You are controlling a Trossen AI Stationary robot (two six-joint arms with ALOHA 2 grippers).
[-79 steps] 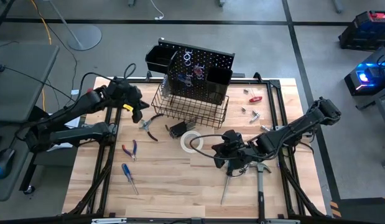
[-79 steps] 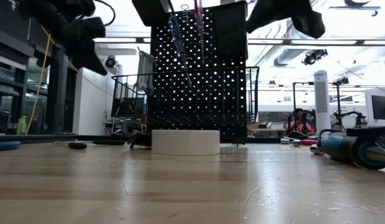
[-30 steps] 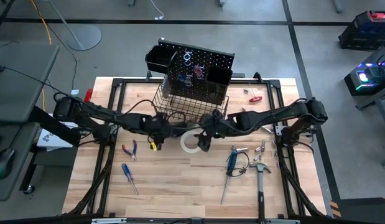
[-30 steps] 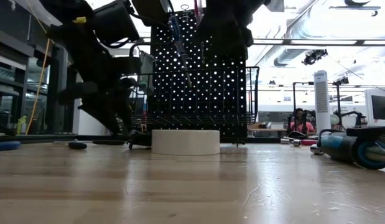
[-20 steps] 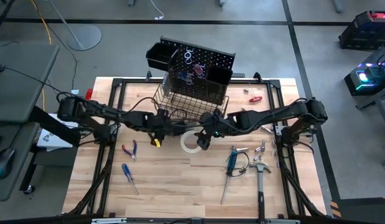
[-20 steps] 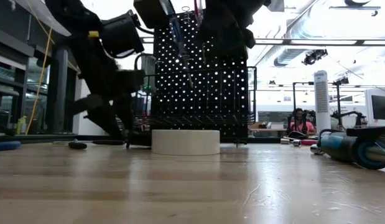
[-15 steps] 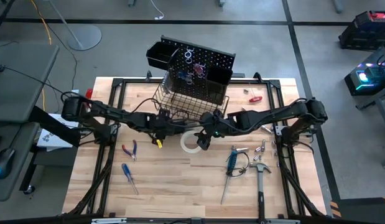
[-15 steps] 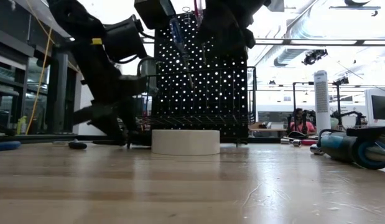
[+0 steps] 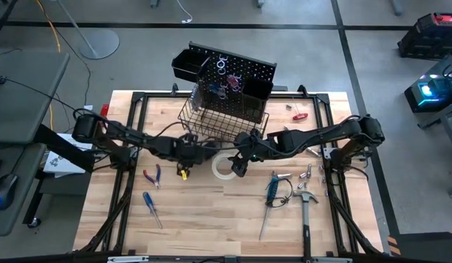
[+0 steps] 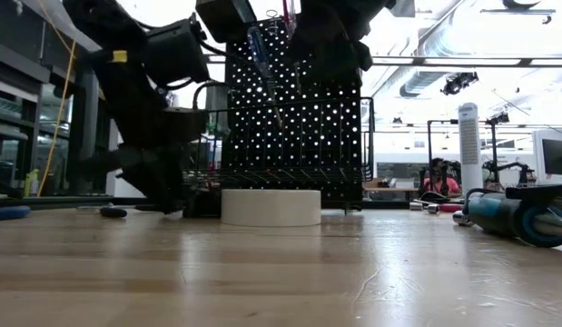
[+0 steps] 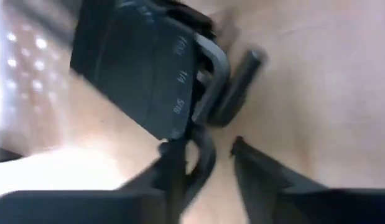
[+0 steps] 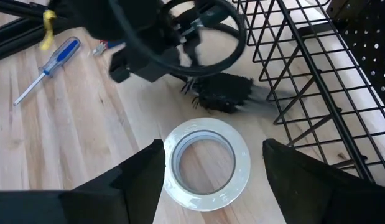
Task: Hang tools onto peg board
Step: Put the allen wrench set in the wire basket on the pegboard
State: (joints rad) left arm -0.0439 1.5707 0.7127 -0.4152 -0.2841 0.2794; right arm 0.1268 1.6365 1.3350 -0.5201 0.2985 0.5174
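Nearest, flat on the bench, white tape roll, with right jaws hovering over it, spread wide and empty. Just beyond, left jaws, part open, down low at a black key set beside the wire basket. Behind, upright peg board.

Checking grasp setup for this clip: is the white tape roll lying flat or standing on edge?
Lying flat. The white tape roll shows its open ring face upward on the tabletop, between the right gripper's open fingers.
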